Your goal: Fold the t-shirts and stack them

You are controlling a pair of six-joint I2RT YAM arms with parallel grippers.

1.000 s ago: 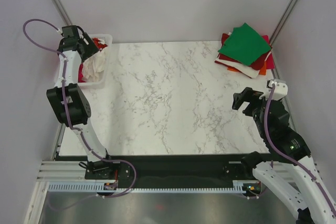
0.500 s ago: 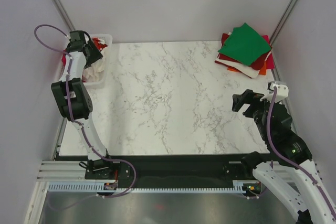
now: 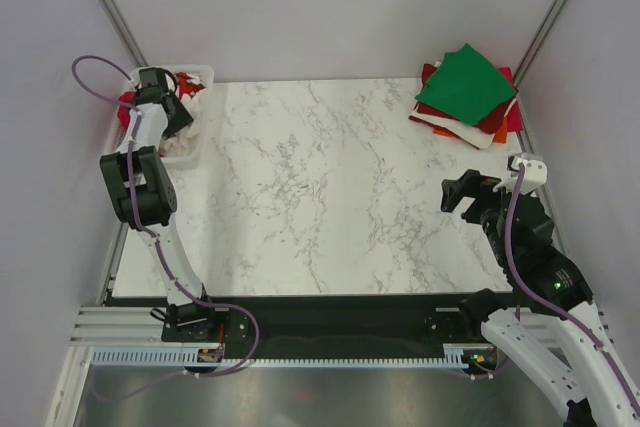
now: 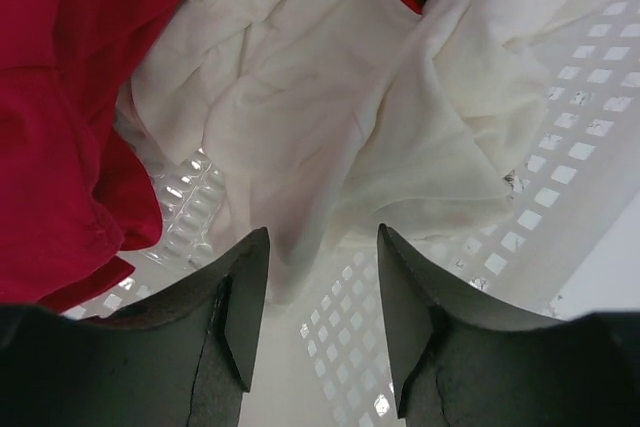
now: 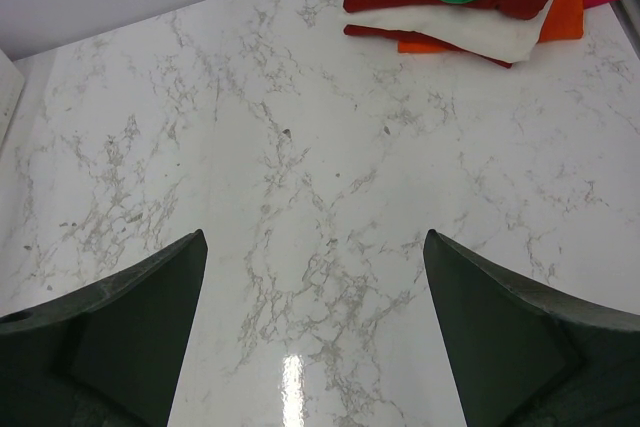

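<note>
Basket (image 4: 590, 67), left claw (image 4: 320, 239) parted, over cream t-shirt (image 4: 330, 97)

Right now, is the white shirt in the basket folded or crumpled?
Crumpled. The white shirt lies in loose wrinkled bunches in the basket, beside a red shirt.
</note>
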